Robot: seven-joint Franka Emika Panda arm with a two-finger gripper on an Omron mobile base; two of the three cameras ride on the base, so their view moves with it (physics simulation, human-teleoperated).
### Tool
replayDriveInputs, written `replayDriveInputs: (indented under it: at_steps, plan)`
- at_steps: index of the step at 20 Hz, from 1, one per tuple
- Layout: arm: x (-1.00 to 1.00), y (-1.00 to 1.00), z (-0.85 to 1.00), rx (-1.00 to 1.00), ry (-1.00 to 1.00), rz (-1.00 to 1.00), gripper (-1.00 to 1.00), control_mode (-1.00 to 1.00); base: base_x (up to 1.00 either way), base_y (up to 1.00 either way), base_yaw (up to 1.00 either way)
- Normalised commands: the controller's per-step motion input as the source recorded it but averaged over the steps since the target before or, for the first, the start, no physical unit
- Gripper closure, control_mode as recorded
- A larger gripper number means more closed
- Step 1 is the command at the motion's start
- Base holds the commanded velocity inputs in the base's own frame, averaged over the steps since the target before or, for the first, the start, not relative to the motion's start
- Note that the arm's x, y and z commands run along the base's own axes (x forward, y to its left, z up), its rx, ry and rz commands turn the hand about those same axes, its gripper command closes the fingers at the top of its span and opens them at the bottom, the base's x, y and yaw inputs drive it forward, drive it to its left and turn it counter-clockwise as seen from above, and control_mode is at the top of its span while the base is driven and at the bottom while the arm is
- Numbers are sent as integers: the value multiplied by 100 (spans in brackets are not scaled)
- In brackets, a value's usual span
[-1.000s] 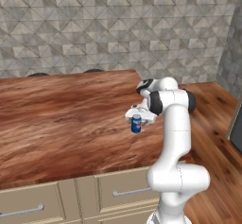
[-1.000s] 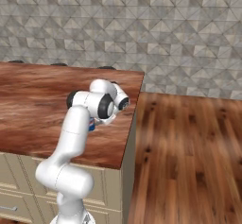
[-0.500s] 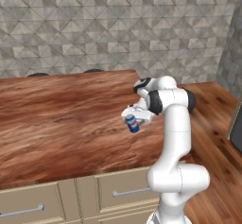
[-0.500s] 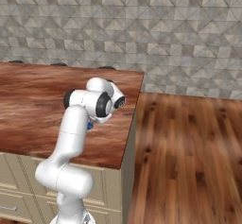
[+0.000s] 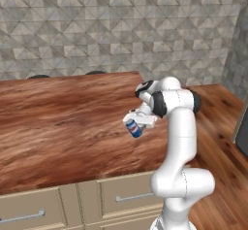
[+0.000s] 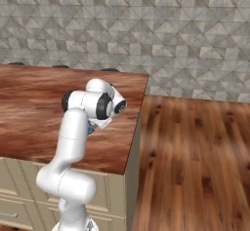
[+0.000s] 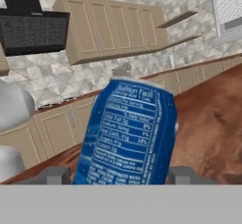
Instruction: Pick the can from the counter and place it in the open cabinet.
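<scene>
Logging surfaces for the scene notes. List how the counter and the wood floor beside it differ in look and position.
The counter is a reddish-brown slab with streaky grain and no seams; the floor is orange-brown and split into planks. The counter sits raised over beige drawers with silver bar handles; the floor lies lower, past the counter's right end. The tilted can, held in the gripper, hangs over the counter, not the floor. Both are wood-grained.

Can (image 6: 90, 128) mostly hidden behind arm in right base view; bottom cut off in hand view.
</scene>
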Motion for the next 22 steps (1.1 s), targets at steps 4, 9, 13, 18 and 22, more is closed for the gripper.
replayDriveInputs:
  at_steps: [4,9,13,18,22]
  plan:
    - [-43,0,-1,0,-1,0,100,-100,0,0,0]
    - [-38,1,23,0,-5,-4,100,-100,0,0,0]
    - [-44,-9,88,4,-36,-26,100,-100,0,0,0]
    - [-33,-11,58,9,-35,-55,100,-100,0,0,0]
    - [-31,-20,84,23,2,-52,100,-100,0,0,0]
